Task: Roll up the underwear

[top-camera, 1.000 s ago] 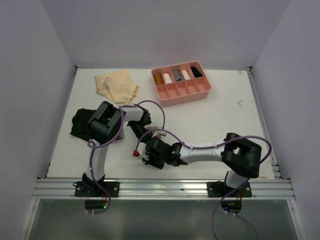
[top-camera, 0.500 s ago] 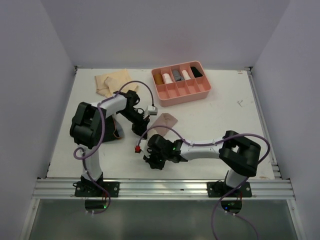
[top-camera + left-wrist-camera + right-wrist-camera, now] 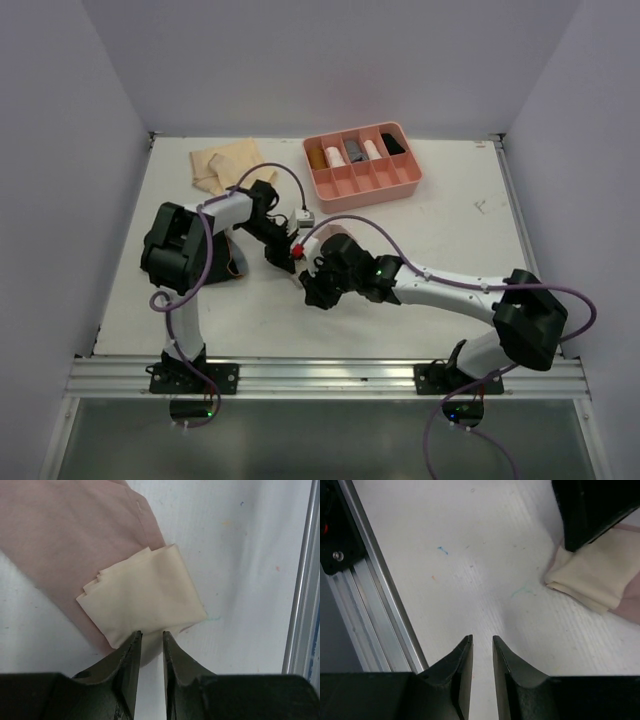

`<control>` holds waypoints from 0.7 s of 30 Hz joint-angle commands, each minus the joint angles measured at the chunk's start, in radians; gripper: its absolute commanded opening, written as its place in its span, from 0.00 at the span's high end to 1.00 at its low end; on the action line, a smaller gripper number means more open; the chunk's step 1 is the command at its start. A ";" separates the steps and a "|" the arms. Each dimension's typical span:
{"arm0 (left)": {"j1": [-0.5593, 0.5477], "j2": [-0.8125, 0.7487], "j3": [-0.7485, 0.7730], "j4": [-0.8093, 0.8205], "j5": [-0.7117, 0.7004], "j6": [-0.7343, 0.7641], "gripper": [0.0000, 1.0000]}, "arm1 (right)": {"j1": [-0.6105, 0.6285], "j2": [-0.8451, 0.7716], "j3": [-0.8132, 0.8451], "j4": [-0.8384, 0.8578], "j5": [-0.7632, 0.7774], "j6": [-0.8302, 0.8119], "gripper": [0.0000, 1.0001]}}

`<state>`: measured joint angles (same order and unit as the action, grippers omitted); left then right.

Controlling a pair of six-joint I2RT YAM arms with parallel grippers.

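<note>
The dusty pink underwear lies flat on the table, its cream patch folded over at the near corner. My left gripper is narrowly open, its tips at the edge of that cream fold with nothing between them. My right gripper is also narrowly open over bare table, with the cream fold ahead to its right. Both grippers meet mid-table in the top view and hide most of the pink garment. The black underwear lies behind the left arm. The tan underwear is at the back left.
A pink divided tray holding several rolled items stands at the back, right of centre. The table's metal rail runs close by on the left in the right wrist view. One left finger shows there above the fold.
My right arm has risen a little over mid-table and its jaws have parted. My left gripper has shifted forward onto the pink garment's cream fold and opened slightly.
</note>
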<state>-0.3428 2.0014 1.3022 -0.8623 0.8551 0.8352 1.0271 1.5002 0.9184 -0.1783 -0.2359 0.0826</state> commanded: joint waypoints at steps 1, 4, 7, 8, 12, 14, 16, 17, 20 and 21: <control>-0.005 0.022 0.009 0.144 -0.046 -0.103 0.72 | -0.038 -0.067 0.017 -0.024 -0.019 0.057 0.73; -0.013 0.057 0.026 0.148 -0.073 -0.131 0.75 | -0.074 -0.086 -0.006 -0.009 -0.037 0.095 0.74; -0.041 0.059 -0.006 0.126 -0.106 -0.127 0.78 | -0.120 -0.109 -0.027 0.010 -0.065 0.135 0.75; -0.060 0.044 -0.050 0.120 -0.113 -0.125 0.80 | -0.143 -0.119 -0.029 0.011 -0.069 0.141 0.75; -0.108 -0.018 -0.178 0.118 -0.105 -0.169 0.83 | -0.185 -0.138 -0.033 0.020 -0.091 0.164 0.76; -0.131 -0.061 -0.228 0.134 -0.096 -0.229 0.85 | -0.193 -0.140 -0.033 0.017 -0.112 0.161 0.76; -0.137 -0.082 -0.256 0.158 -0.115 -0.298 0.87 | -0.193 -0.140 -0.033 0.007 -0.140 0.145 0.76; -0.150 -0.108 -0.253 0.167 -0.116 -0.317 0.87 | -0.193 -0.140 -0.032 -0.001 -0.160 0.135 0.75; -0.150 -0.096 -0.204 0.155 -0.074 -0.409 0.82 | -0.185 -0.158 -0.044 -0.015 -0.180 0.092 0.73; -0.150 -0.089 -0.192 0.149 -0.071 -0.432 0.79 | -0.183 -0.166 -0.050 -0.023 -0.175 0.080 0.71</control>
<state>-0.4934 1.8980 1.0855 -0.7307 0.8509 0.5163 0.8364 1.3849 0.8810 -0.1818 -0.3607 0.2070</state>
